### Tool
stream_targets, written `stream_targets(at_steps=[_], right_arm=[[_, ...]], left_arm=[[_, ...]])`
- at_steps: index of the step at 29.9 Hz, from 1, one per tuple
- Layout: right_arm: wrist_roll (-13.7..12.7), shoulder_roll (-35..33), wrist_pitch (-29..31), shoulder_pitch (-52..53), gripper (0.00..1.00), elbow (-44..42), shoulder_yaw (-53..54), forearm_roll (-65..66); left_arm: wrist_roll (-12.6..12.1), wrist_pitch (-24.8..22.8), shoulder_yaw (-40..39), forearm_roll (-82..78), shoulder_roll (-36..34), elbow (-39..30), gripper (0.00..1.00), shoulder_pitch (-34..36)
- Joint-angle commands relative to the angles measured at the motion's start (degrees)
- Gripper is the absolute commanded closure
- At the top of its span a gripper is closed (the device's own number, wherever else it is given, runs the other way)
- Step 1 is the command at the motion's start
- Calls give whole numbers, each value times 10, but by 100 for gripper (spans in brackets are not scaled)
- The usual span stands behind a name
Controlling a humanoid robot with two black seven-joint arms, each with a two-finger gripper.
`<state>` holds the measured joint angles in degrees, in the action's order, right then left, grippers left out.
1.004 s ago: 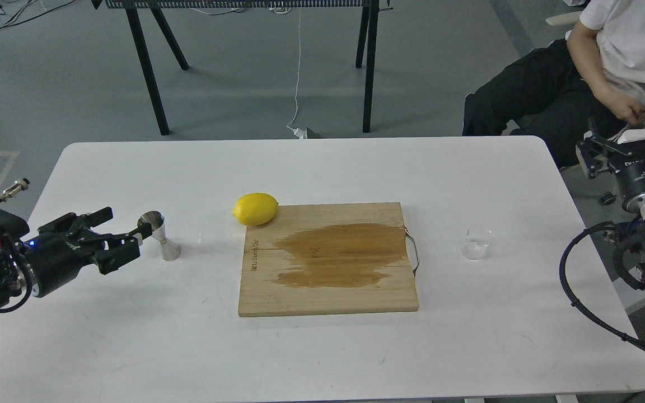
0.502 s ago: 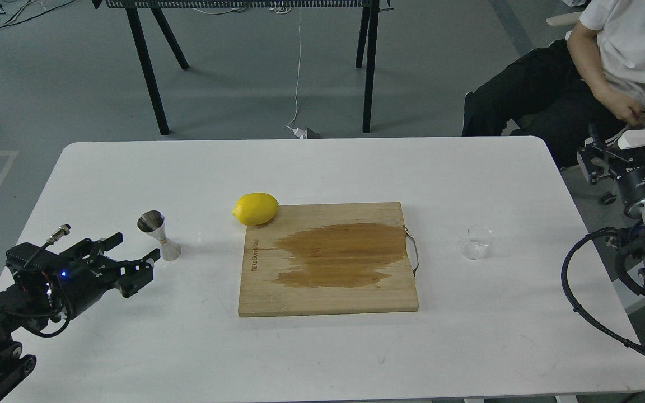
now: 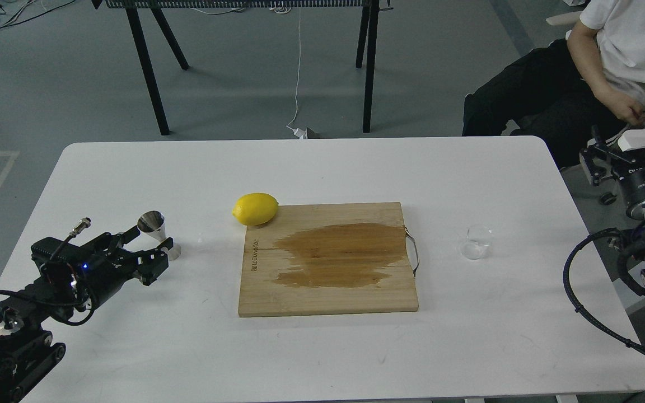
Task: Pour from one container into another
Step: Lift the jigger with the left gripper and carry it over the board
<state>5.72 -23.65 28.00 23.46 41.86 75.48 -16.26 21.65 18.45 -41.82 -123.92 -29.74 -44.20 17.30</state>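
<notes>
The left gripper (image 3: 146, 250), fingers spread, flanks the jigger (image 3: 158, 235); the right gripper (image 3: 631, 144), also spread, is well apart from the cup (image 3: 477, 242).

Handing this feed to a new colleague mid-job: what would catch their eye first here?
Probably the yellow lemon at the far left corner of the wooden cutting board, whose middle carries a large dark wet-looking stain. Next, the open left gripper right beside the steel jigger on the table's left. The small clear cup stands alone to the board's right, easy to miss.
</notes>
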Motion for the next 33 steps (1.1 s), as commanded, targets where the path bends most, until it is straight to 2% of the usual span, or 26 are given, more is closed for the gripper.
stream_targets(at_steps=[1,3,7,8,11,12,18,24,29,33], right_arm=[[0,-1,0,-1,0,0,0,-1],[0,-3,0,-1,0,-1,0,-1],[0,-4,0,0,0,-1,0,-1],[0,-4,0,1,0,-1,1,-1],[0,-4,0,4,0,-1,1,-1],[0,-4,0,4,0,-1,1,0],[0,-4,0,5,0,-2,1,0],[1,-13,0,4,0,-2,0,0],[1,-20,0,1,0,-1,0,-1],[2,-24,0,-4,0,-1,1,-1]], left_arm=[[1,3,7,0,20,28,28,14],[1,10,9,1,26,44,31,20],[1,16,9,1,33,53,44,22],[1,16,10,1,33,53,48,21],[1,16,26,1,34,54,71,21],[1,16,29,1,34,54,75,21],[1,18,30,3,33,54,91,23],[2,62,29,3,28,46,92,38],[2,60,30,3,-4,9,92,64],[1,51,32,-1,-3,-30,92,101]])
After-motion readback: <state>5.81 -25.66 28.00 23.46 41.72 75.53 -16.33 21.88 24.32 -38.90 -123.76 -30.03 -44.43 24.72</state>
